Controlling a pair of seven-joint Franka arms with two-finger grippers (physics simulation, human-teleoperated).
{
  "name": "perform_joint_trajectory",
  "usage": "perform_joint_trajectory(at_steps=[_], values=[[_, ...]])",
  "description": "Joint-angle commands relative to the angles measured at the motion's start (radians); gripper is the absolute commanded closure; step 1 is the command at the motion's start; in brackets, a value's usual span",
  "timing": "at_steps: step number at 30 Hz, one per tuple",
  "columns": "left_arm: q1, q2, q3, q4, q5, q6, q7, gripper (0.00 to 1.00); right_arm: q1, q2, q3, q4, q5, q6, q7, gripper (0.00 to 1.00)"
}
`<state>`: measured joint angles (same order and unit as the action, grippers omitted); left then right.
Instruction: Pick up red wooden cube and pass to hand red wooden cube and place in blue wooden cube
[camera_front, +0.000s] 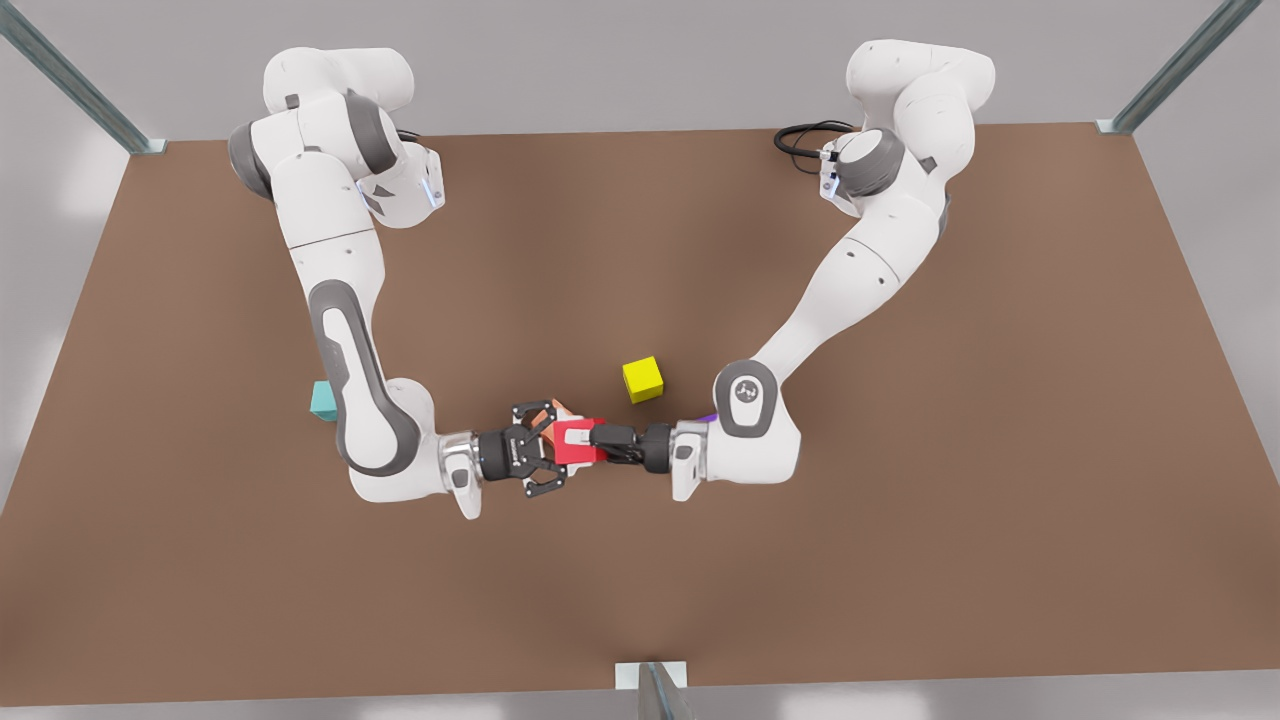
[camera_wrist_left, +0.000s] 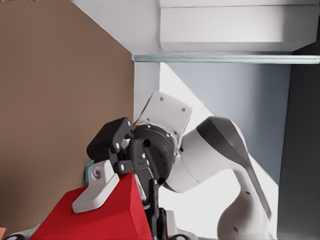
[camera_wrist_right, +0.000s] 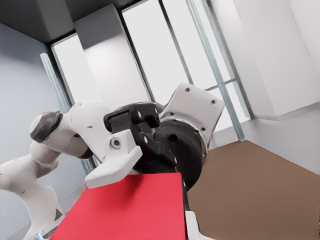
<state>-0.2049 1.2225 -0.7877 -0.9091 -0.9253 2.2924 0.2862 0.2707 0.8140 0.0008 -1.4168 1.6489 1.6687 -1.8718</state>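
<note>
Front view: left pincer (camera_front: 603, 438) and right pincer (camera_front: 552, 448) both pinch the red wooden cube (camera_front: 578, 442) between them. Cube probably light and rigid. Best held square on opposite flat faces.

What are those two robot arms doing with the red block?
They are passing it from one to the other above the table. The left gripper, on the front view's right, holds the red wooden cube in the air. The right gripper has met it at the cube from the other side. The blue wooden cube sits behind the right arm, not yet reached.
</note>
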Motion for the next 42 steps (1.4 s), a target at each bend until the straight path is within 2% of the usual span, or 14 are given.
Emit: perform_joint_trajectory(at_steps=[1,4,6,8,11,13,16,17,18,19,21,22,28,42], values=[[0.015,-0.008,-0.001,-0.001,-0.001,-0.007,0.054,0.0,-0.002,-0.001,0.001,0.002,-0.004,-0.026,0.0,0.41],[0.105,-0.034,-0.004,-0.056,0.008,-0.065,0.059,0.0,-0.042,-0.018,-0.011,0.006,-0.035,-0.035,0.025,0.41],[0.197,-0.057,-0.004,-0.094,0.04,-0.155,0.061,0.0,-0.114,-0.062,-0.021,0.015,-0.228,-0.055,0.1,0.41],[0.317,-0.064,-0.004,-0.094,0.115,-0.321,0.054,0.0,-0.188,-0.104,-0.03,0.027,-0.554,-0.118,0.227,0.41],[0.476,-0.25,0.001,-0.045,0.847,-0.824,-0.404,0.0,-0.188,-0.176,-0.145,0.116,-1.058,-0.288,0.47,0.42],[0.493,-0.383,-0.004,-0.045,1.259,-0.967,-0.456,0.0,-0.177,-0.222,-0.192,0.087,-1.337,-0.271,0.494,0.42],[0.5,-0.558,0.011,-0.05,1.356,-1.105,-0.449,0.0,-0.157,-0.236,-0.291,0.03,-1.609,-0.129,0.52,0.42],[0.391,-0.704,0.235,-0.143,1.3,-1.157,-0.453,0.0,-0.156,-0.283,-0.292,-0.065,-1.627,-0.032,0.523,0.42],[0.291,-0.961,0.476,-0.46,1.166,-1.013,-0.452,0.0,-0.156,-0.328,-0.292,-0.154,-1.647,0.055,0.523,0.43],[0.207,-1.087,0.567,-0.619,1.142,-0.875,-0.458,0.0,-0.154,-0.352,-0.292,-0.204,-1.65,0.106,0.523,0.43],[0.228,-1.063,0.591,-0.462,0.997,-0.881,-0.452,0.0,-0.134,-0.414,-0.292,-0.339,-1.655,0.232,0.548,0.43],[0.236,-1.037,0.588,-0.453,0.997,-0.896,-0.45,0.0,-0.117,-0.452,-0.292,-0.418,-1.666,0.302,0.588,0.43],[0.213,-0.916,0.582,-0.453,1.007,-0.874,-0.45,0.0,-0.087,-0.501,-0.288,-0.582,-1.667,0.516,0.703,0.43],[0.202,-0.911,0.581,-0.448,1.02,-0.863,-0.458,0.0,-0.085,-0.598,-0.288,-0.878,-1.667,0.732,0.715,0.43]])
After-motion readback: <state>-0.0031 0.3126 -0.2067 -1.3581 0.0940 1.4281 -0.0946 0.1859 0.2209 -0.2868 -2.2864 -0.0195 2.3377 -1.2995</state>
